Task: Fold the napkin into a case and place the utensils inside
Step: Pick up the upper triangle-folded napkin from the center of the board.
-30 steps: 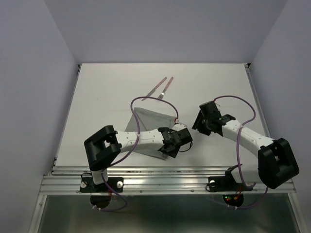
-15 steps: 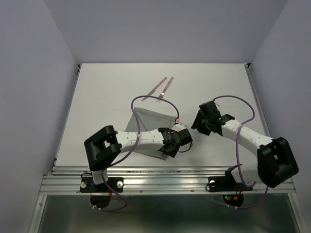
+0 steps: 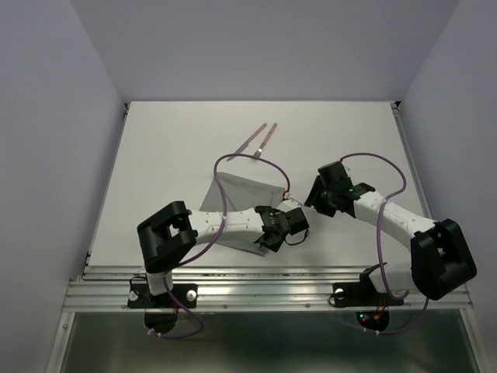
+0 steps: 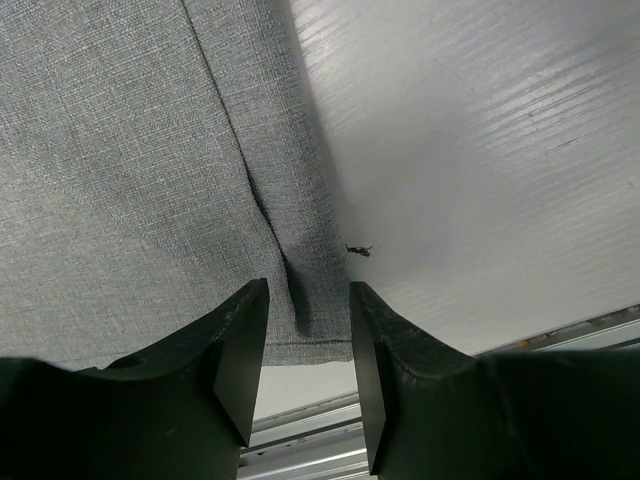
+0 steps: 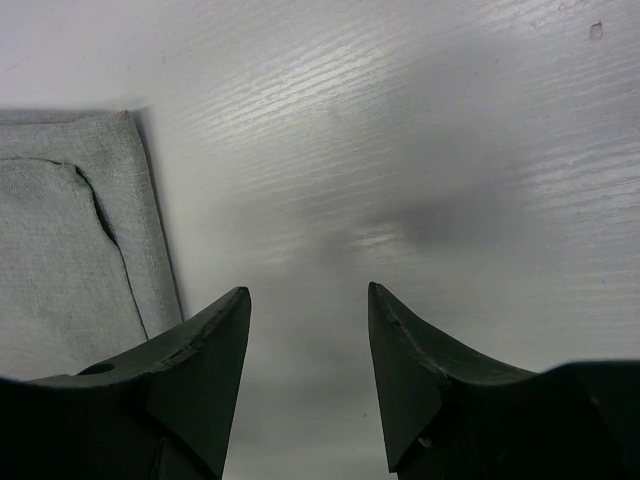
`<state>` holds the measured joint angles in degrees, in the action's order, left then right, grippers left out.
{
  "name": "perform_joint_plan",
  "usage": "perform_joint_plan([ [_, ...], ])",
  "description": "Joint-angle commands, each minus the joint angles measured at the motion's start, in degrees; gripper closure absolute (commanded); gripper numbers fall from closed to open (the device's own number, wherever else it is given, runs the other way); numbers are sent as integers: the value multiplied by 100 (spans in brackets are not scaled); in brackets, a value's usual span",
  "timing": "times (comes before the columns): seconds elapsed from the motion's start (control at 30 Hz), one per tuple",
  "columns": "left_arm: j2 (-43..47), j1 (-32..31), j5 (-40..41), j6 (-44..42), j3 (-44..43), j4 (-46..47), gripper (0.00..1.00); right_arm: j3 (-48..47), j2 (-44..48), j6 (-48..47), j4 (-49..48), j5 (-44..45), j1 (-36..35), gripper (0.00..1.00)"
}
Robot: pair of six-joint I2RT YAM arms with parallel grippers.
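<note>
The grey napkin (image 3: 237, 190) lies folded and flat in the middle of the table. My left gripper (image 3: 266, 238) hovers low over its near right corner. In the left wrist view a raised crease of the napkin (image 4: 120, 180) runs down between the fingers of the left gripper (image 4: 308, 300), which is open with a gap on both sides of the cloth. My right gripper (image 3: 317, 194) is open over bare table just right of the napkin (image 5: 60, 250); nothing lies between the tips of the right gripper (image 5: 308, 295). The two utensils (image 3: 247, 142) lie side by side beyond the napkin, pinkish-red handles pointing away.
A metal rail (image 3: 264, 272) runs along the table's near edge, close below the left gripper. Purple cables (image 3: 248, 159) loop over both arms. White walls close the table on the left, right and far sides.
The left jaws have narrowed a little around the napkin's crease. The right gripper has crept slightly left toward the napkin. Napkin and utensils have not moved.
</note>
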<state>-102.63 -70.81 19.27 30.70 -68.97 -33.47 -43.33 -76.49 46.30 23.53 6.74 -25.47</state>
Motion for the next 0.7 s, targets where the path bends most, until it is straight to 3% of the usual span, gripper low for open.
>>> perform_joint_plan([
  [0.0,41,-82,69,-99,50,78,51,9,99,10,-173,-50,43,44],
  [0.4,-275,-83,200,42,226,43,47,9,143,19,-173,-112,43,40],
  [0.67,-389,-83,192,-55,367,183,54,79,213,37,-165,-138,43,40],
])
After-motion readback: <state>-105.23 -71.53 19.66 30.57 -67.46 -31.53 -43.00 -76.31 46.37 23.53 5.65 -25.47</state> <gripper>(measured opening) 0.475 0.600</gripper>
